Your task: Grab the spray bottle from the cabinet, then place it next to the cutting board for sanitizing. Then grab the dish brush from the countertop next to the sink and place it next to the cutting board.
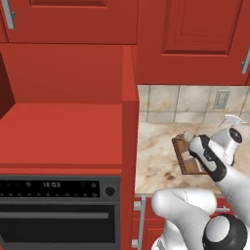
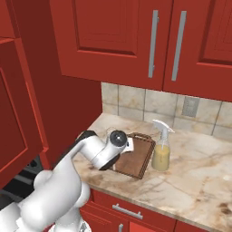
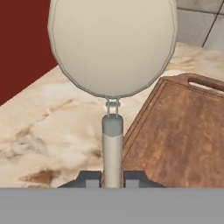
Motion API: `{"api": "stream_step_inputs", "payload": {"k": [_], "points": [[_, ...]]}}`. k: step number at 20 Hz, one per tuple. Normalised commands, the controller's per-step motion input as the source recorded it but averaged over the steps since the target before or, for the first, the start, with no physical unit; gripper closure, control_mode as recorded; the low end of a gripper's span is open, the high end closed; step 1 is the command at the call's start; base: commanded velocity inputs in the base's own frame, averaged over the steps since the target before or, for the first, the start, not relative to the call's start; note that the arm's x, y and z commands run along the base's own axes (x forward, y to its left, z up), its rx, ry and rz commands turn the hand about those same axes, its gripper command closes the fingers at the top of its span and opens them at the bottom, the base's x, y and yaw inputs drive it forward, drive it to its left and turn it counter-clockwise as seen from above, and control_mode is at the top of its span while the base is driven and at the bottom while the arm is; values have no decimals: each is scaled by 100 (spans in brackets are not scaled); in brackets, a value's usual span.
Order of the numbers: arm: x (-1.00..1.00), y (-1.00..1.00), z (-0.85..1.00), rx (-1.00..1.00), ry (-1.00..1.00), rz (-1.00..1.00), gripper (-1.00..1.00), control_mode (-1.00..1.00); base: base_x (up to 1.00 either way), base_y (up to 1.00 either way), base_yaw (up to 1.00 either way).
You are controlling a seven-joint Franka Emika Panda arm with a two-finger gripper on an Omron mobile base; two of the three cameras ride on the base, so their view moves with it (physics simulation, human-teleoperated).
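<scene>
One half of the job looks wrapped up, and the second half is right at the finish line! The spray bottle [image 2: 161, 147] is standing upright on the surface [image 2: 199, 176], just beside the far long edge of the cutting board [image 2: 134, 156], so that first delivery reads as done.

Now the dish brush [image 3: 112, 70]: in the hand view it sits clamped by its slim cream handle between the two dark tips of the end effector [image 3: 112, 178], jaws pinched right down on the stick, its big rounded pale head hanging out in front. Below it lies marbled stone, with the board's raised rim just off to one side. So the brush is held above the surface, close by the board on the side toward the red cabinet [image 1: 63, 132]. Whether the head is touching the stone, I cannot tell.

What is left, by my reading: lower it, let go, pull away.

Count time! One spray bottle, one cutting board, one dish brush, one end effector. On the tiled wall behind, one grey outlet plate [image 2: 189, 107]. Overhead, two long steel bar handles [image 2: 153, 44] on the red cupboards in the right base view.
</scene>
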Motion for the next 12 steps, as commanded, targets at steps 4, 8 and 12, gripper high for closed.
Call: {"api": "stream_step_inputs", "payload": {"k": [4, 8, 12], "points": [[59, 100, -24, 1, 7, -1, 100, -100, 0, 0, 0], [54, 59, -29, 0, 20, -8, 100, -100, 0, 0, 0], [24, 0, -10, 0, 24, -3, 100, -100, 0, 0, 0]]}}
